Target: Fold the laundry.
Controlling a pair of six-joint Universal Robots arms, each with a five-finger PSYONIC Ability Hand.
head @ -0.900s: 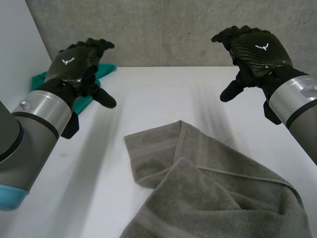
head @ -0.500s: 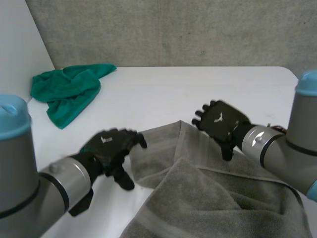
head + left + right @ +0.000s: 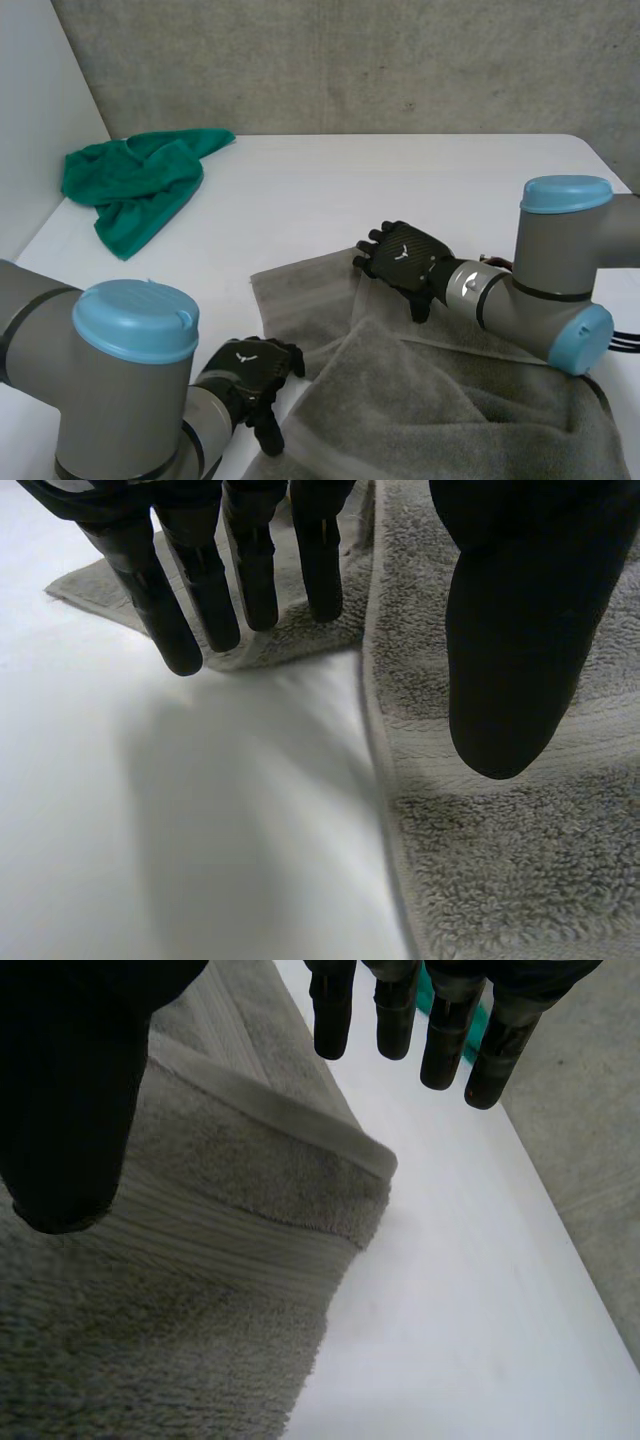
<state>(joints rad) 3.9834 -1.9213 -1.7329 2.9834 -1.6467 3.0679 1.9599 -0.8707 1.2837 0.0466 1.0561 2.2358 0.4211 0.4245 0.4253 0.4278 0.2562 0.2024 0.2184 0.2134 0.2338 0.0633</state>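
Across the worktop (image 3: pixel 330 190): white, with two cloths lying well apart; neither cloth has shifted in the last second.
Grey towel (image 3: pixel 420 400): crumpled on my near side, one layer flopped over another, not yet squared or folded.
Green cloth (image 3: pixel 135 185): bunched at the far left corner, untouched; a second ago one of my arms stood before it, now it is in full sight.
Right hand (image 3: pixel 400 258): has dropped from up high to the towel's far edge; fingers straight, thumb spread wide, gripping nothing, a turned-over hem under the palm.
Left hand (image 3: pixel 250 370): has likewise come down, to the towel's left edge; fingers straight, thumb over the hem band, holding nothing.
Meaning: I judge both hands are set to take hold of an edge; the folding itself has not begun.
Hard to tell: whether either hand's fingertips touch the towel or hover just above it. The towel's near end is cut off, and my arms cover part of it.
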